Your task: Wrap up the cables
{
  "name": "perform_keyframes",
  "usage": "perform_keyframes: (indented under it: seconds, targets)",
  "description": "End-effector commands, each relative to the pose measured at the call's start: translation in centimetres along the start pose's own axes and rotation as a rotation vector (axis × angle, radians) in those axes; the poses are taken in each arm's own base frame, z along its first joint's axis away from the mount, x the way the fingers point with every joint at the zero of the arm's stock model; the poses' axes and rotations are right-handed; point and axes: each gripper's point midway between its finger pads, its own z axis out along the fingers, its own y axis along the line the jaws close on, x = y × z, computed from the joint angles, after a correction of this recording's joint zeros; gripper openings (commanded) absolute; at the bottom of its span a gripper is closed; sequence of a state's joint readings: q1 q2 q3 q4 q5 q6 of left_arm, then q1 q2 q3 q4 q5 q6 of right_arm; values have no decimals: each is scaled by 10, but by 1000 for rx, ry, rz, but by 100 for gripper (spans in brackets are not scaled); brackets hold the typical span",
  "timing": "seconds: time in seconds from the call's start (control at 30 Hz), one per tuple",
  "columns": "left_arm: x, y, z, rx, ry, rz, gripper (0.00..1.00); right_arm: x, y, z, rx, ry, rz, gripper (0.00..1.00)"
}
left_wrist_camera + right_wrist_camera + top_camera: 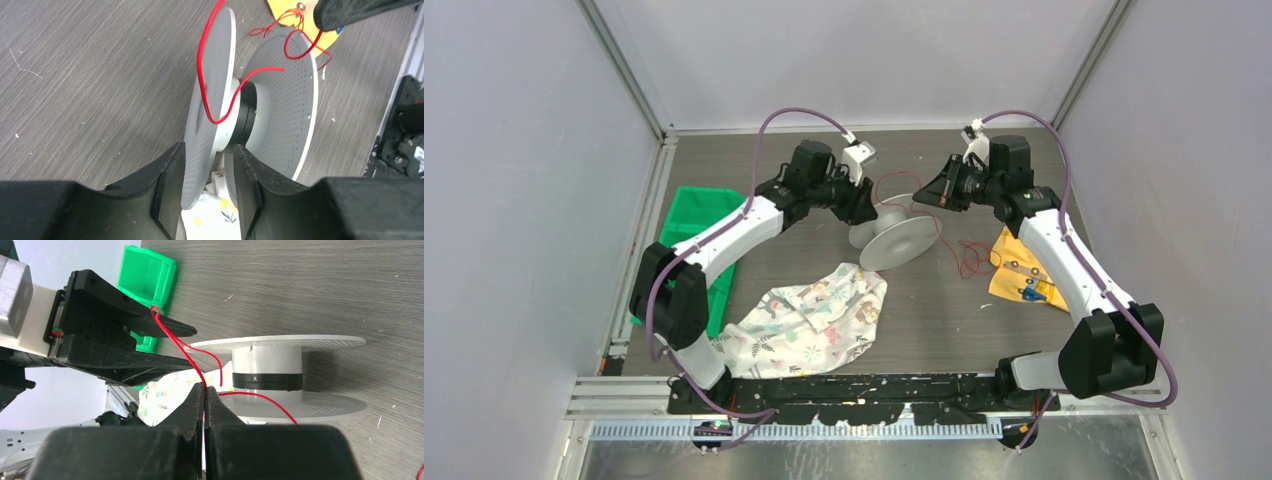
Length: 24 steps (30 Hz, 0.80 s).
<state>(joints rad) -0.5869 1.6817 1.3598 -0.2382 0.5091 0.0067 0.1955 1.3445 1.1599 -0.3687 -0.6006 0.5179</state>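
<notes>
A grey two-flange spool [894, 240] stands tilted on the table's middle. My left gripper [864, 208] straddles its near flange [207, 100], and its jaws [207, 150] are open around that flange's rim. The cables are one thin red wire [202, 65] that loops over the flange, runs past the hub [267, 362] and ends in a loose tangle [967, 258] on the table. From the spool's right, my right gripper [926, 198] is shut on the red wire [175, 340], which leaves its fingertips [205, 387] towards the left gripper's fingers.
A green bin [694, 225] stands at the left edge. A patterned cloth [814, 320] lies in front of the spool. A yellow card with small parts [1024, 275] lies under the right arm. Grey enclosure walls stand close on three sides.
</notes>
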Motion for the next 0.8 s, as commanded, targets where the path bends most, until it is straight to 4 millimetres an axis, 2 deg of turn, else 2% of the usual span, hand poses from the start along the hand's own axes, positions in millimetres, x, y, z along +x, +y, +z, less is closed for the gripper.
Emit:
perform_keyframes:
  seconds: [0.0,0.07,0.1,0.3,0.43,0.77]
  targets:
    - [-45,-11,-13,19,-157,-7,43,-14,16,-3,-36,-33,-48,1]
    - [-47,-11,-11,9,-184,-21,64,-14,17,-3,-37,-33,-49,1]
    - [-48,-12,-10,11,-195,-22,66,-14,17,-3,-35,-34,-49,0]
    - [-48,-16,-4,29,-199,-64,67,-15,17,-2,-36,-34,-47,1]
    - [-55,-19,0,40,-240,-84,67,-15,18,-3,-36,-35,-47,1]
    - [-53,-19,23,4,-218,-48,65,-15,20,-1,-38,-31,-47,1]
